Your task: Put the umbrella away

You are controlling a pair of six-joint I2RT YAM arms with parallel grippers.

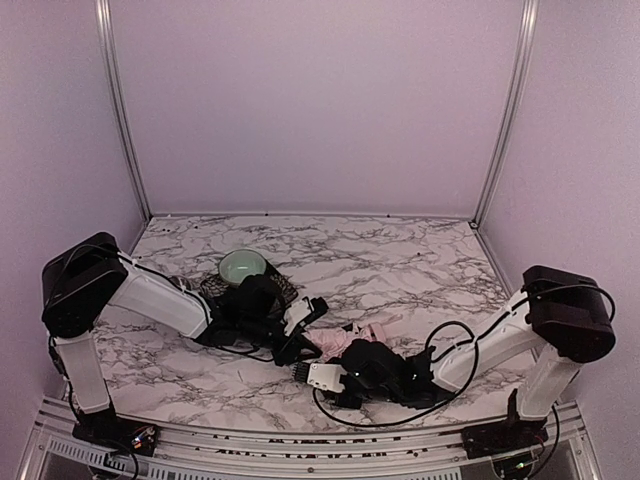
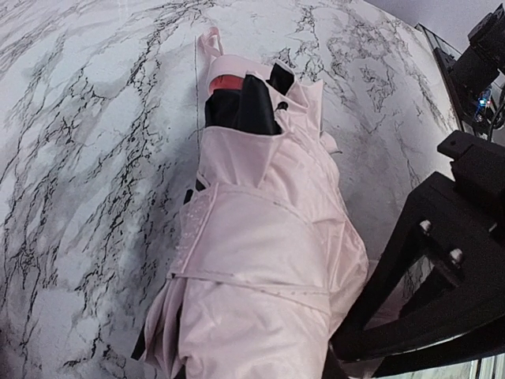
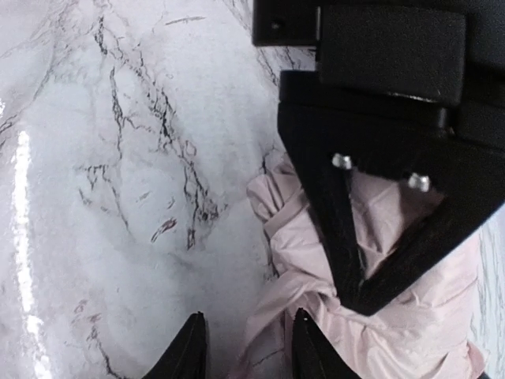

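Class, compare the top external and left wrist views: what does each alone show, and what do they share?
Top external alone: the whole left arm, the whole right arm, a pale green bowl, a dark patterned mat. Left wrist alone: black lining and a red patch at one end of the umbrella. Shared: that pink umbrella lying on the marble table.

Your table [image 1: 400,260] is white marble with dark veining. You have 2 things lying directly on it: the bundled pale pink umbrella [image 1: 338,343] near the front middle, and a dark patterned mat [image 1: 212,288] (carrying a green bowl [image 1: 243,266]) to its left.
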